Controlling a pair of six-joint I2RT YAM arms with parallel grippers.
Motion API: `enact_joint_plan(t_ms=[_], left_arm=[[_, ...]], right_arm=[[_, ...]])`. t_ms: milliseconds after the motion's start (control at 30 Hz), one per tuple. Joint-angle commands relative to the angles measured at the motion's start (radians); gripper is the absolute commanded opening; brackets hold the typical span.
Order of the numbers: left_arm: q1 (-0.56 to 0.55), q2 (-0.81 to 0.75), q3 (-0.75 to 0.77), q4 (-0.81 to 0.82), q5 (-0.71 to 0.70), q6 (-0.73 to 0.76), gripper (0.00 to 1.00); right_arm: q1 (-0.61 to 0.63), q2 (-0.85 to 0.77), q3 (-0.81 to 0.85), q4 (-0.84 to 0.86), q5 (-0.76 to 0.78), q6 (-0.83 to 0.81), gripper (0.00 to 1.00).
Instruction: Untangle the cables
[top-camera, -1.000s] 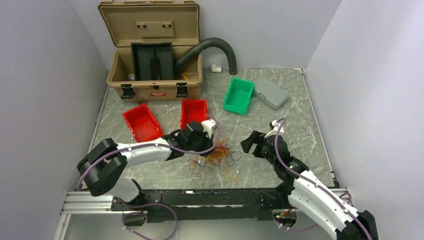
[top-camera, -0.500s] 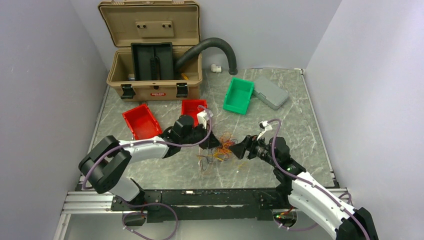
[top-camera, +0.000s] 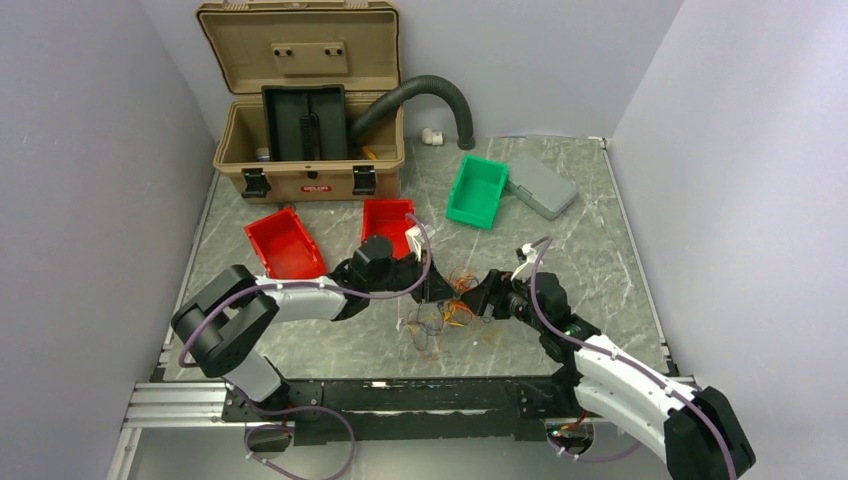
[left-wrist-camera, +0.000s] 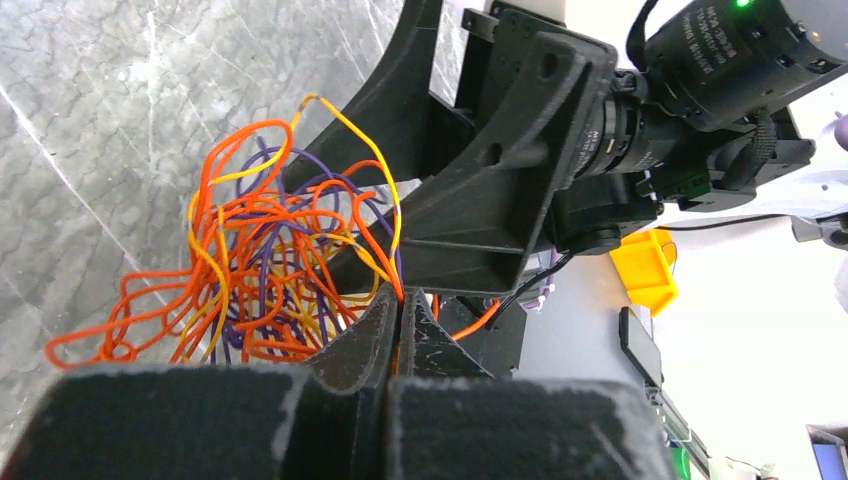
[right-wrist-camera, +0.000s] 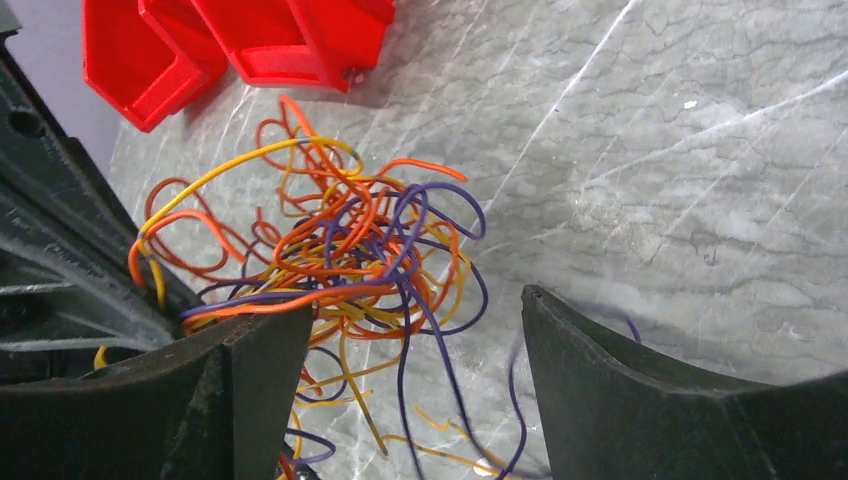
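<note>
The cables (top-camera: 443, 312) are a loose tangle of thin orange, yellow and purple wires on the marble table, between the two arms. My left gripper (top-camera: 432, 286) is at the tangle's left side. In the left wrist view it (left-wrist-camera: 400, 305) is shut, with orange and yellow strands of the cables (left-wrist-camera: 270, 260) pinched at its tips. My right gripper (top-camera: 478, 297) faces it from the right. In the right wrist view it (right-wrist-camera: 410, 305) is open, and the cables (right-wrist-camera: 350, 240) lie just ahead of it, with purple and orange strands running between its fingers (right-wrist-camera: 240, 380).
Two red bins (top-camera: 285, 245) (top-camera: 388, 222) sit just behind the left arm. A green bin (top-camera: 478, 190) and a grey case (top-camera: 541, 184) lie further back on the right. An open tan toolbox (top-camera: 305, 110) with a black ribbed hose (top-camera: 430, 95) stands at the back.
My right gripper has swung left and low, up to the tangle, and narrowed a little. The left gripper, still shut, has shifted back and right, dragging the cables with it.
</note>
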Motion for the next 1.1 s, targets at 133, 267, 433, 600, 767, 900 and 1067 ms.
enact_joint_plan(t_ms=[133, 267, 433, 600, 767, 900, 1067], left_arm=[[-0.055, 0.006, 0.073, 0.183, 0.049, -0.084, 0.0], [-0.07, 0.031, 0.104, 0.325, 0.115, -0.233, 0.0], [-0.072, -0.036, 0.129, 0.247, 0.132, -0.211, 0.0], [-0.06, -0.174, 0.181, -0.027, 0.096, -0.063, 0.0], [-0.022, -0.304, 0.26, -0.429, -0.062, 0.117, 0.0], [0.026, -0.406, 0.262, -0.677, -0.277, 0.2, 0.0], [0.112, -0.522, 0.201, -0.869, -0.485, 0.232, 0.0]], right_arm=[[0.005, 0.094, 0.012, 0.143, 0.126, 0.06, 0.74], [0.005, 0.111, 0.012, 0.126, 0.248, 0.118, 0.63], [0.005, 0.001, -0.043, 0.105, 0.362, 0.168, 0.48], [0.003, -0.069, -0.011, -0.177, 0.531, 0.229, 0.4], [0.002, -0.176, 0.03, -0.498, 0.771, 0.431, 0.18], [0.002, -0.275, 0.064, -0.627, 0.87, 0.466, 0.15], [0.0, -0.295, 0.129, -0.713, 0.946, 0.436, 0.12]])
